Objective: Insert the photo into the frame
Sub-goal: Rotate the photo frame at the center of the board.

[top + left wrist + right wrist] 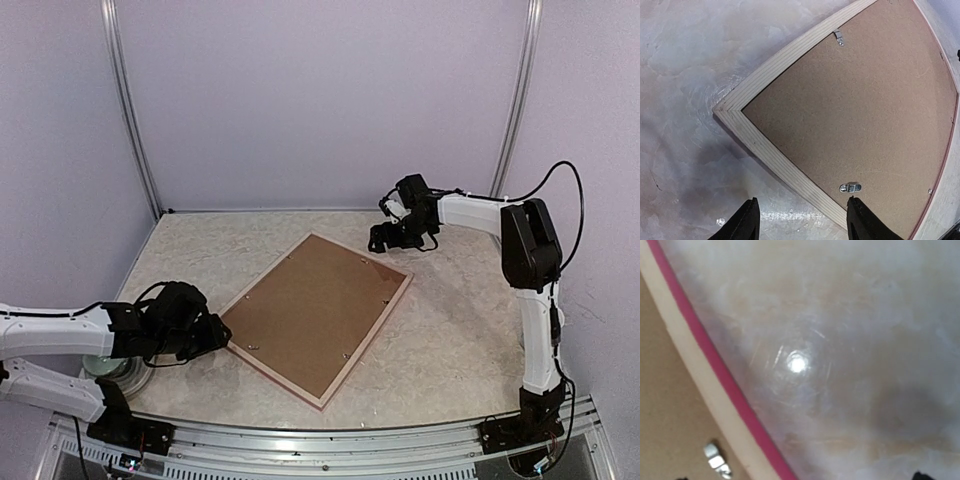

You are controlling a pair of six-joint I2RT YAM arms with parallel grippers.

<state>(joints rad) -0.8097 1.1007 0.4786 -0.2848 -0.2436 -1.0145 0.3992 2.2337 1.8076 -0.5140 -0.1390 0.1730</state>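
Top view: frame (368, 340) lies face down and diagonal mid table (450, 340), with a brown backing board (315, 310) filling it. Photo isn't visible anywhere; under the board or not, can't tell. Left pincer (215, 335) is at the frame's near-left corner, right pincer (392, 238) just beyond the far corner. Neither seems to touch it.

Left wrist view: left pincer (803, 200) is released, fingers spread wide either side of the pale moulding (770, 155) near the corner. A clip (850, 188) lies on the board (855, 105) just inside.
- Risk: closing on that thin, low edge w/o getting under it. Fingers skid and the frame slides on the glossy table.
- Risk: lifting one corner w/ a clip unlatched. Board could drop out.

Right wrist view: only the pink frame edge (715, 360), a clip (716, 457) and bare table (840, 365). The right pincer's fingers are barely in shot, but it's released.
- Risk: a blind nudge here could turn the frame away from the left arm.
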